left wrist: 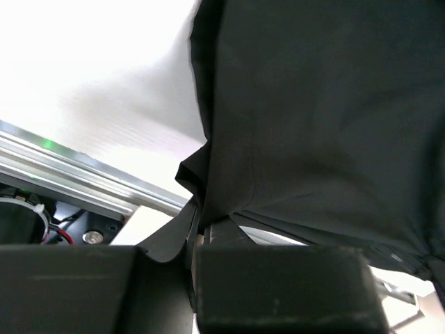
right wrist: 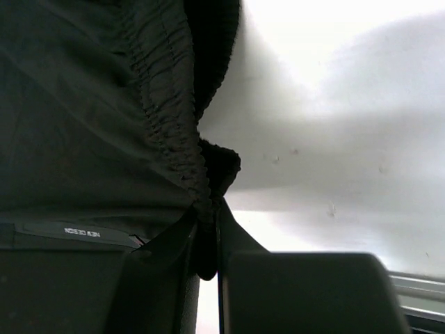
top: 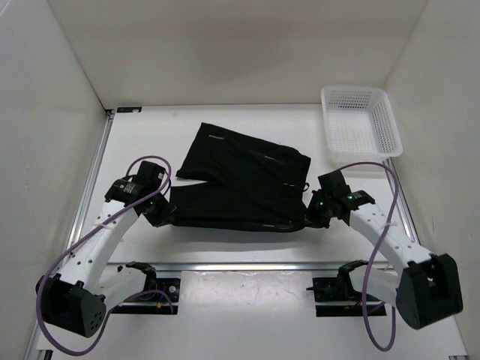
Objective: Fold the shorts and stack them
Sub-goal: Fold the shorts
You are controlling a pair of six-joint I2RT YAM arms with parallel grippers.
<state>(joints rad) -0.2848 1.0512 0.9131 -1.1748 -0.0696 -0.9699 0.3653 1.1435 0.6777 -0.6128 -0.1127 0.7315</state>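
The black shorts (top: 240, 180) lie spread across the middle of the white table, one leg reaching to the back left. My left gripper (top: 162, 215) is shut on the shorts' near left edge; in the left wrist view (left wrist: 196, 233) the fabric (left wrist: 320, 111) is pinched between the jaws. My right gripper (top: 313, 215) is shut on the near right corner; in the right wrist view (right wrist: 207, 236) the gathered elastic waistband (right wrist: 167, 118) is clamped between the jaws. The near edge is stretched between both grippers.
A white plastic mesh basket (top: 360, 120) stands at the back right. A metal rail (top: 240, 265) runs along the table's near edge by the arm bases. White walls enclose the back and both sides.
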